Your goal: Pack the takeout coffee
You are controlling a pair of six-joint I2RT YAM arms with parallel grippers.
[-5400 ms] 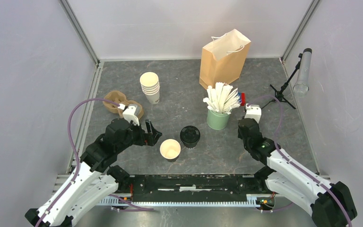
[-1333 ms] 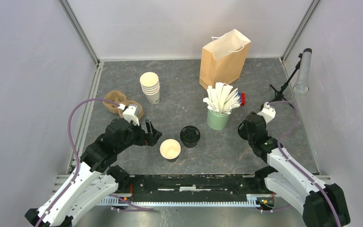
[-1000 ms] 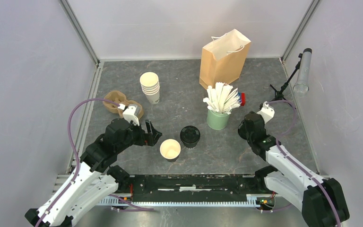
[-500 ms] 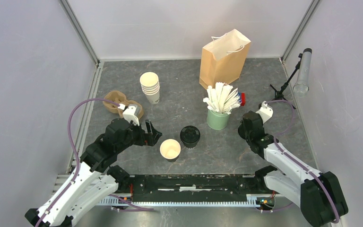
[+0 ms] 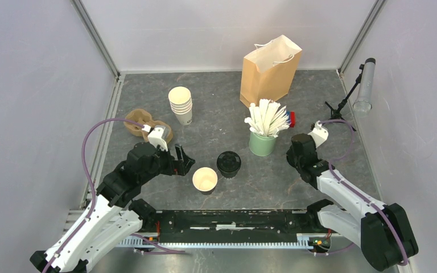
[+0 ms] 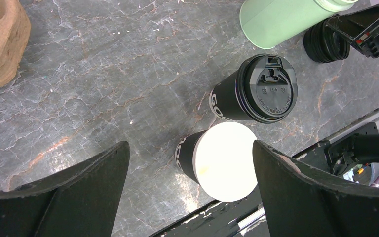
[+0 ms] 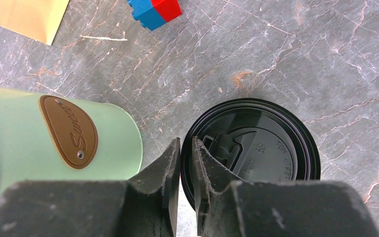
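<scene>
A black-sleeved cup with a black lid [image 5: 228, 164] stands mid-table and also shows in the left wrist view [image 6: 266, 89]. Beside it stands a lidless cup of the same kind with a cream inside [image 5: 205, 179] [image 6: 224, 160]. My left gripper [image 5: 183, 161] [image 6: 190, 148] is open and empty, just left of the lidless cup. A stack of black lids stands on the table right of the green cup. My right gripper [image 5: 293, 152] [image 7: 185, 148] is pinched on the top lid's rim. The brown paper bag [image 5: 270, 68] stands open at the back.
A green cup of white sticks [image 5: 262, 142] [image 7: 54, 133] stands next to the right gripper. A stack of lidless cream cups [image 5: 180, 104] and a cardboard cup carrier [image 5: 141, 122] are at the left. A blue-red block [image 7: 155, 11] and a tripod [image 5: 341, 108] are at the right.
The right wrist has turned and edged slightly away from the green cup. The left arm and both cups have not moved.
</scene>
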